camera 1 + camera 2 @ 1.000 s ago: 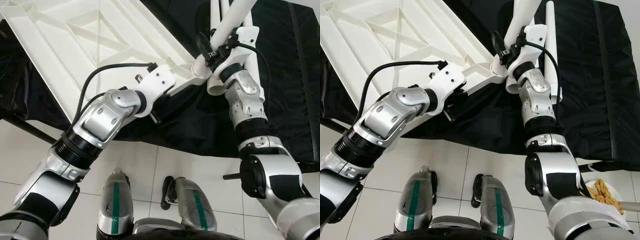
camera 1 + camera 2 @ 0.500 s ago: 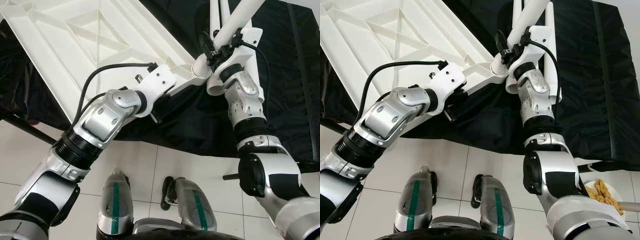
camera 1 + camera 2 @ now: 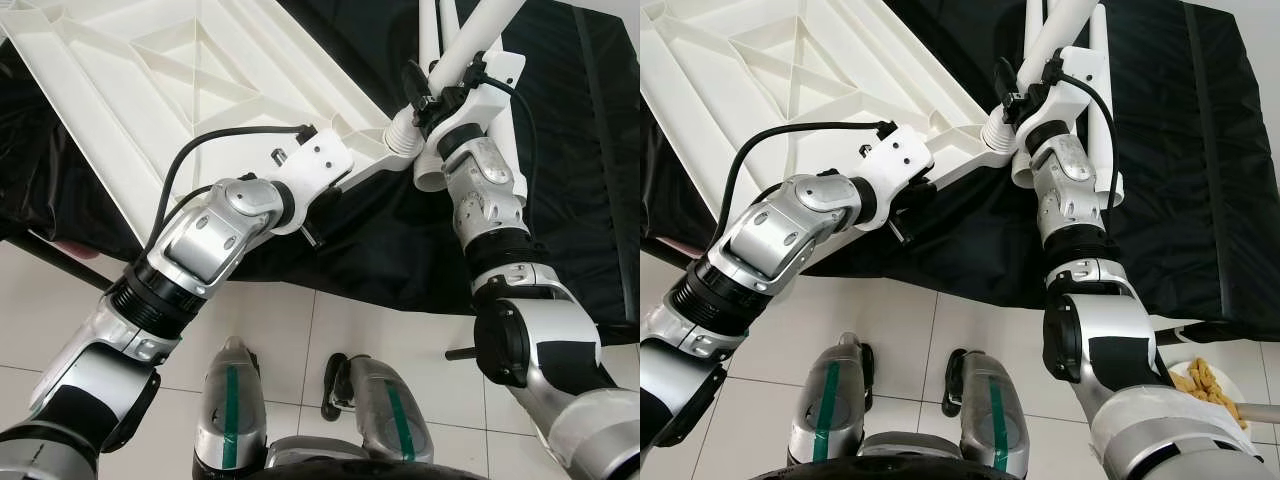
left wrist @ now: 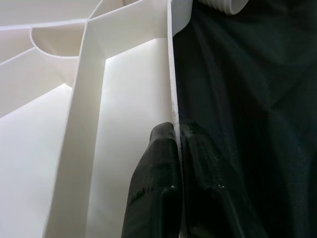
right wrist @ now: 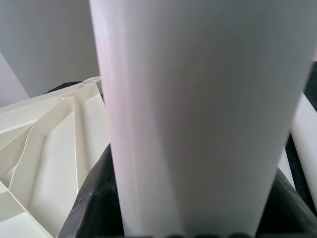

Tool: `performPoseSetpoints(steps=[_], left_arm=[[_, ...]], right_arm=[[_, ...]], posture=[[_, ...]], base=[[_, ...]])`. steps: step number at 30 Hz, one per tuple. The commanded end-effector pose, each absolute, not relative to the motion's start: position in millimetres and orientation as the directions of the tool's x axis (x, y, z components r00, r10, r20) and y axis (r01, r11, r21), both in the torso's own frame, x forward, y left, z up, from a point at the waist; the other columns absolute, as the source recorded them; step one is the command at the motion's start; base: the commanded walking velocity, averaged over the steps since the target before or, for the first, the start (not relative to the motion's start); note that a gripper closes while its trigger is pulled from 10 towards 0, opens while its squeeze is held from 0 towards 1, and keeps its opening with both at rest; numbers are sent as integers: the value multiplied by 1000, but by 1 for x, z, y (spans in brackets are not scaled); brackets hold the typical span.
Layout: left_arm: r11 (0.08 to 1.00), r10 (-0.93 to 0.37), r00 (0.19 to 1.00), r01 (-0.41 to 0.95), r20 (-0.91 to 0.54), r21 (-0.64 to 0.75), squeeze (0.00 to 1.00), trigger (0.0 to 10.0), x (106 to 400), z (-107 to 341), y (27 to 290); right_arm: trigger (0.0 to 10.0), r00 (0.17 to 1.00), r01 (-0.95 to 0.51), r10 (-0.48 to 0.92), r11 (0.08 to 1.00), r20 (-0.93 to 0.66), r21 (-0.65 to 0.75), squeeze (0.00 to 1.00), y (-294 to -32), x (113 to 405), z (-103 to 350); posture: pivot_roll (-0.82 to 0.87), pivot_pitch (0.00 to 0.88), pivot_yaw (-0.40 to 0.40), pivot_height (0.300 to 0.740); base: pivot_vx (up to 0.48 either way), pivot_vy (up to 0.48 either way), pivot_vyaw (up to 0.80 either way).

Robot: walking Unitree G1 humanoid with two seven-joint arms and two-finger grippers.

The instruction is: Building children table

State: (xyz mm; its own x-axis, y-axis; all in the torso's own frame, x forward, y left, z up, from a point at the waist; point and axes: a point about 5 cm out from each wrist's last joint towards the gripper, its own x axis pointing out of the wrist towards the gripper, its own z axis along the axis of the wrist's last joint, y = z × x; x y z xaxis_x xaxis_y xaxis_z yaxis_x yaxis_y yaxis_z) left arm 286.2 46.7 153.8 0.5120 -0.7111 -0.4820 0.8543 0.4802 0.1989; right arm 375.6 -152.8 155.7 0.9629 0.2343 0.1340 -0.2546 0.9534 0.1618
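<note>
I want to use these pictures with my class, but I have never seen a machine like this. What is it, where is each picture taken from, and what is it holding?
It is a humanoid robot with two silver arms. The two wide pictures come from cameras on its head, looking down; the two close ones come from cameras on its wrists. An upturned white tabletop lies on a black cloth. The left gripper has its jaws pinched on the tabletop's rim. The right gripper holds a white table leg at the tabletop's corner socket. Other white legs lie on the cloth.

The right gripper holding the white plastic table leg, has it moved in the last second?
Yes. The right gripper has shifted slightly up-view and rightward, away from the white ribbed tabletop.
</note>
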Motion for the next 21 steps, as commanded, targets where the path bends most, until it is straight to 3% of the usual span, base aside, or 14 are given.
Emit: performPoseSetpoints(steps=[1, 6, 21], left_arm=[[400, -791, 469, 882, -394, 248, 0, 10000, 281, 183, 36], [405, -789, 475, 879, -391, 251, 0, 10000, 282, 184, 37], [409, -785, 482, 875, -389, 258, 0, 10000, 282, 185, 38]], right_arm=[[10000, 979, -173, 187, 972, -79, 160, 0, -167, 360, 105], [10000, 963, -260, 263, 964, -62, 58, 0, -155, 359, 107], [10000, 941, -334, 335, 942, -50, 36, 0, -148, 346, 98]], posture=[[163, 91, -62, 740], [166, 92, -67, 740], [166, 100, -64, 740]], base=[[0, 0, 0], [0, 0, 0], [0, 0, 0]])
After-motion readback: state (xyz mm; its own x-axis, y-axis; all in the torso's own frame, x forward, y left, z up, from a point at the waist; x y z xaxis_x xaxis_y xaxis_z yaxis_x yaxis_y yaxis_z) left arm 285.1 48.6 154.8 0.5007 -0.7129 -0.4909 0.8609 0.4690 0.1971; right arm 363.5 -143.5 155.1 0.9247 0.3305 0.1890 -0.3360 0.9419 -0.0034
